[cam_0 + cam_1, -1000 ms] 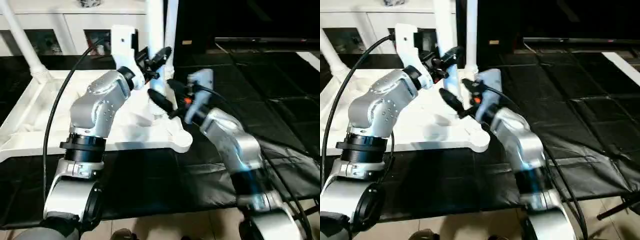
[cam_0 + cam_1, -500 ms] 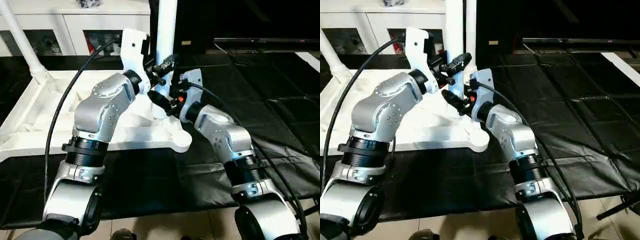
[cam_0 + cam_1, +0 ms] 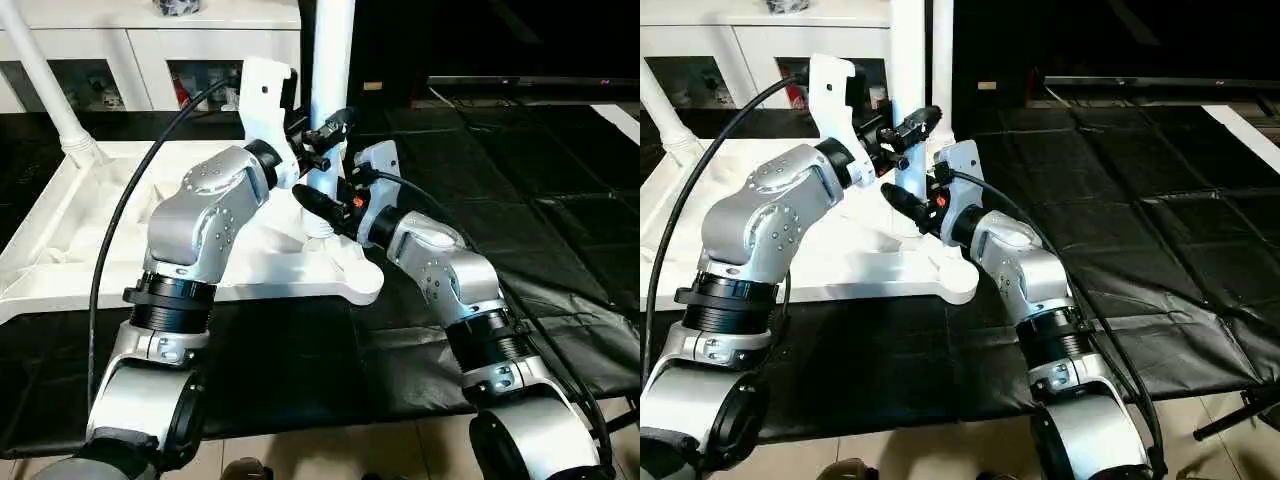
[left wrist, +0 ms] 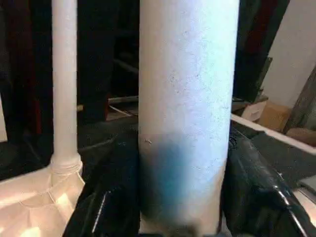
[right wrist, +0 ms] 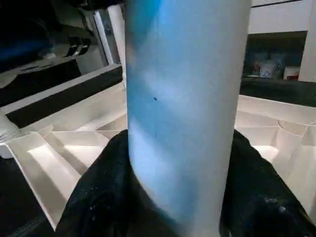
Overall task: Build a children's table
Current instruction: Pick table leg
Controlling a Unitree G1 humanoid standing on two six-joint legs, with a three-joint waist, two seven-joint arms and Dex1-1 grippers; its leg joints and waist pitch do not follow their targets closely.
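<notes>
The white table top (image 3: 90, 215) lies upside down, ribbed underside up, on a black sheet over a raised work table. It fills the scene from 9 o'clock toward the middle, and 1 rounded corner lobe (image 3: 362, 280) points toward 5 o'clock.

A white leg (image 3: 330, 60) stands upright just above that lobe, running up to 12 o'clock and out of the head views. Both claws are on this leg. The left claw (image 3: 322, 135) grips it from the 9 o'clock side, its 2 black fingers (image 4: 106, 197) pressed against opposite sides of the round shaft in the left wrist view. The right claw (image 3: 325, 205) comes in from 3 o'clock, lower down near the base of the leg. In the right wrist view its fingers (image 5: 98, 192) sit on either side of the shaft and look to be touching it, so it too is clamped on the leg.

A 2nd leg (image 3: 45, 85) is already seated in the far corner at 10 o'clock, leaning slightly toward 11 o'clock.

A white cabinet (image 3: 150, 55) with glass doors stands behind the table top, along the top edge from 10 to 12 o'clock.
</notes>
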